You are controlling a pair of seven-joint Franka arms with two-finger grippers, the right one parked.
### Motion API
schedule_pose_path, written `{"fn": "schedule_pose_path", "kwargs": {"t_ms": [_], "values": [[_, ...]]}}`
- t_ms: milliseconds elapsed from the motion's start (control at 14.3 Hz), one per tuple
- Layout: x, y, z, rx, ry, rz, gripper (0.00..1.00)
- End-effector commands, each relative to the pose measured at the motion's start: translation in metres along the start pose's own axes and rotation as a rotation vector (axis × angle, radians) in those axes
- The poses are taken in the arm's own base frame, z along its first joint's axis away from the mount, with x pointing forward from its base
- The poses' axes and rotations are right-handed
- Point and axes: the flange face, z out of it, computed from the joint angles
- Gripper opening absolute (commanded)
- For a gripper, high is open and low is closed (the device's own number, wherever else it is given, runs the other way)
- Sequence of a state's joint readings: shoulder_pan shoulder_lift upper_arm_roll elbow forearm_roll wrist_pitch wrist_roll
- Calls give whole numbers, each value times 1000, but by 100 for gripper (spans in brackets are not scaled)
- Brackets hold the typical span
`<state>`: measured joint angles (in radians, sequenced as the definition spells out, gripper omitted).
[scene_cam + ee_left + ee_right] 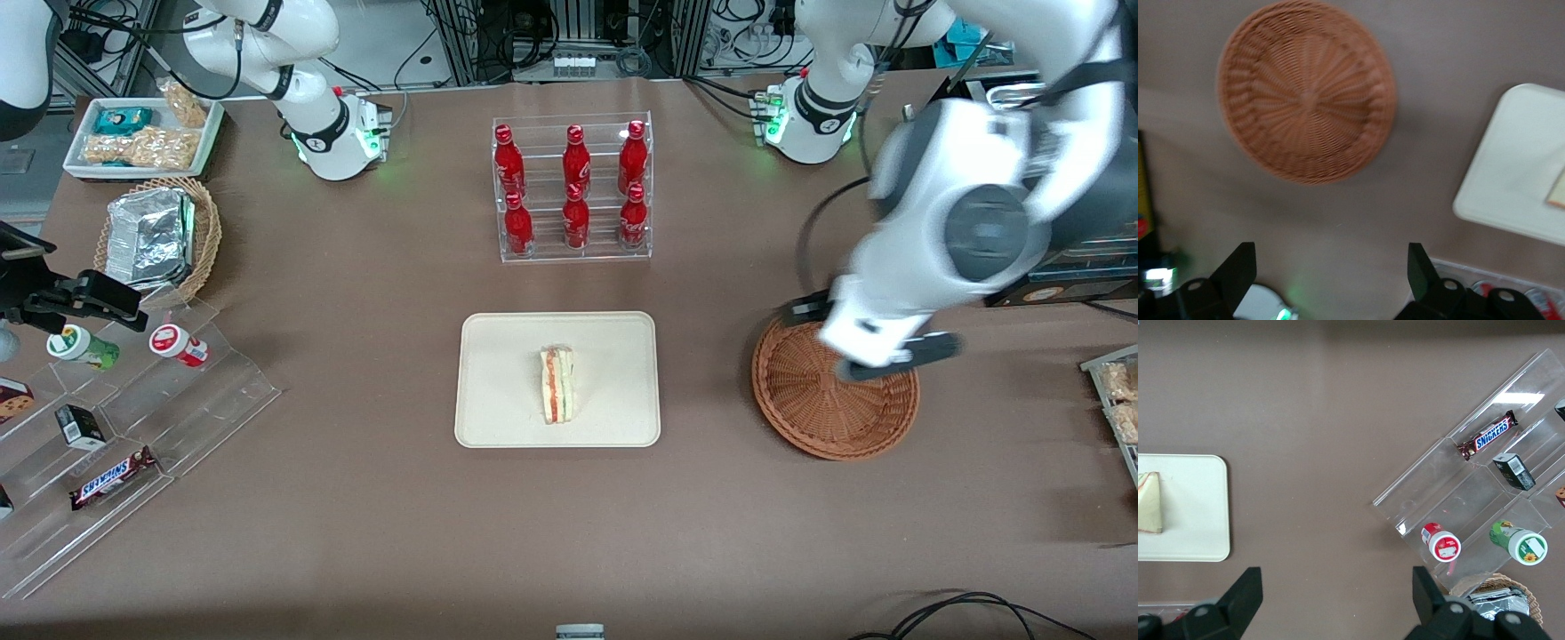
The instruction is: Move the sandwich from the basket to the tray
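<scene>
The sandwich (557, 385) lies on the cream tray (498, 418) at the middle of the table, its orange filling stripe showing. Toward the working arm's end, the gripper (876, 342) hangs above the round wicker basket (813, 413), fingers (1238, 270) spread apart and holding nothing. The arm's white body hides part of the basket's rim. The wrist view cuts off most of the tray.

basket (822, 418): woven wicker, rough
tray (498, 391): smooth matt plastic
sandwich (558, 385): clear glossy wrap
surface (356, 498): matt brown covering
</scene>
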<state>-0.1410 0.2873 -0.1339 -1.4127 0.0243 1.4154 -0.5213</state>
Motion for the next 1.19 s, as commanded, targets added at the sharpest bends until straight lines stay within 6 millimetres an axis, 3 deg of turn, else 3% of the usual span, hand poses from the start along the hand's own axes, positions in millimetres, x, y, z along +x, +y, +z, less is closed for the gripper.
{"fn": "schedule_pose_path", "kwargs": {"t_ms": [0,350,560,700,910,1050,1120], "values": [[-3,-72,-13,-4,-52,-23,100],[-4,-155,-18,-34,-85,69,100],[-20,-191,-14,-51,-51,124,100],[-33,-194,-24,-52,-16,136,100],[-54,-197,-55,-54,77,226,100],[-66,-170,-69,20,151,151,100],[-66,-170,-72,15,162,109,100]]}}
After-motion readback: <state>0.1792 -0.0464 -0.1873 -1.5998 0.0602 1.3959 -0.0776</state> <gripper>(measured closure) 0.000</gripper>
